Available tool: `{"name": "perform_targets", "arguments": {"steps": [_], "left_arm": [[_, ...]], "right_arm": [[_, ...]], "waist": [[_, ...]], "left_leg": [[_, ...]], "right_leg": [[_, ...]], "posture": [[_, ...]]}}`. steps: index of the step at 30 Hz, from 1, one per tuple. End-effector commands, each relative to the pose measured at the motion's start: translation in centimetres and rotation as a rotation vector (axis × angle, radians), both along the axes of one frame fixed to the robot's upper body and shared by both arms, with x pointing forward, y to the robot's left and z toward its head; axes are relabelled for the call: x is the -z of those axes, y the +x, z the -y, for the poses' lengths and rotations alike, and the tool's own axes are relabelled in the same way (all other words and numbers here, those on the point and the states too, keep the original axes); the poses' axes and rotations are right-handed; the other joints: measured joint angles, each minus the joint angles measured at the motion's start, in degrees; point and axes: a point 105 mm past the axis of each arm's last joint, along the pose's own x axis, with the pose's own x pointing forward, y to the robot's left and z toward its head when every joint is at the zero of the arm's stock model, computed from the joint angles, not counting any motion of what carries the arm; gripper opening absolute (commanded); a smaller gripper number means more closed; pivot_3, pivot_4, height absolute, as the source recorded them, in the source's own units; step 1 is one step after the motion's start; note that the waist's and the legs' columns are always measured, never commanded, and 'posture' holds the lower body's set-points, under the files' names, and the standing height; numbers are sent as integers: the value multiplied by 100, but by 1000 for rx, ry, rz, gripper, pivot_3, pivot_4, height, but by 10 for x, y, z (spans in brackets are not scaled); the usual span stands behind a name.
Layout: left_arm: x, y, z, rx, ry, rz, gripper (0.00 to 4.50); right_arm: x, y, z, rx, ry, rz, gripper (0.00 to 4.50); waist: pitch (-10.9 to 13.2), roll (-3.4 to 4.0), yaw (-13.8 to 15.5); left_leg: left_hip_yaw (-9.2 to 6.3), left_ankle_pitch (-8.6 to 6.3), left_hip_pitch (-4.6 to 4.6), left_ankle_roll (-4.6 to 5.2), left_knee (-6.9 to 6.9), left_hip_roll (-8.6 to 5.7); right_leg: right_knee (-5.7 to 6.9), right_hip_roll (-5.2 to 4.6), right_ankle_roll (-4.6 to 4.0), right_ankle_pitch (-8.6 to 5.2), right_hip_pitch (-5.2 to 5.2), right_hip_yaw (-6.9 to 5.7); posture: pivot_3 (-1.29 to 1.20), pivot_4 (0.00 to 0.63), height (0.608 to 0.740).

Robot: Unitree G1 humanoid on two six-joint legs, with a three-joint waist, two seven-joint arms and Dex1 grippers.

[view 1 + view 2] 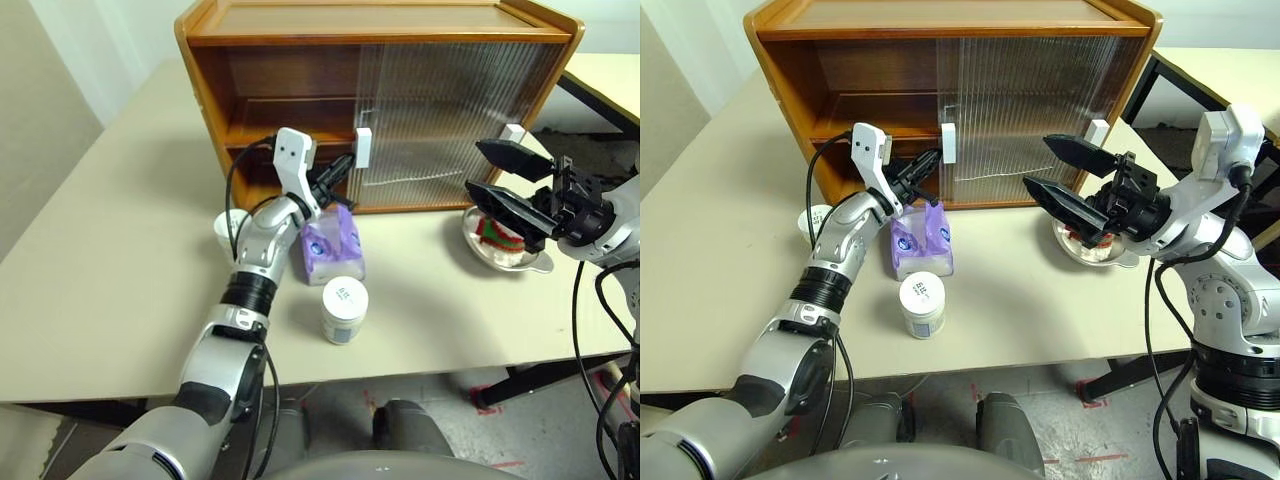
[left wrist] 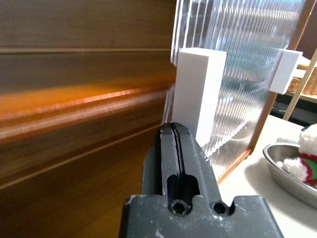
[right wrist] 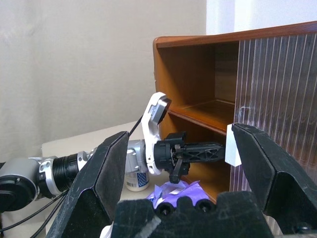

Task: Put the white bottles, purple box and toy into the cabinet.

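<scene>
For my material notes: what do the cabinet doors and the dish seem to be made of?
The cabinet doors look like ribbed translucent plastic, possibly glass: light passes through them, blurred. The dish looks like polished metal, with a shiny grey rim.

The cabinet (image 1: 380, 100) stood at the back of the table (image 1: 120, 290). The tissue box (image 1: 334, 245) lay before its open left half, one bottle (image 1: 344, 310) in front, another (image 1: 230, 228) to its left. The toy (image 1: 500, 238) sat in a dish (image 1: 535, 262) to the right.

Beige table (image 1: 120, 260) spans frame centre; shallow metal dish (image 1: 540, 264) at right of frame on tabletop; grey floor with red tape marks (image 1: 490, 395) along bottom edge
</scene>
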Motion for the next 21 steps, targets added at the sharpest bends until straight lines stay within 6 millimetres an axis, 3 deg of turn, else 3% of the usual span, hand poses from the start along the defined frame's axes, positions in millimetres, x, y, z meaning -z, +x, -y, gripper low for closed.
{"name": "perform_targets", "arguments": {"steps": [1,9,16,21], "left_arm": [[5,-4,1,12,12,-10,44],[6,-1,6,17,9,-17,44],[-2,-3,-1,5,-16,5,44],[-39,-16,-9,30,-93,113,44]], "right_arm": [[-6,-4,2,4,13,36,4500],[-6,-6,3,6,6,30,4500],[-4,-4,3,-1,3,22,4500],[-2,1,1,-25,1,11,4500]], "waist": [[0,0,-6],[1,1,-7],[1,1,0],[2,4,-1]], "left_leg": [[0,0,0,0,0,2],[0,-1,0,-1,0,0],[0,0,0,-1,0,0],[-1,0,1,-1,0,6]], "right_leg": [[0,0,0,0,0,1],[0,0,1,0,0,1],[0,0,1,0,0,0],[1,0,0,0,0,2]], "posture": [[-64,0,740],[-77,0,740],[-51,0,740],[-15,0,740]]}}
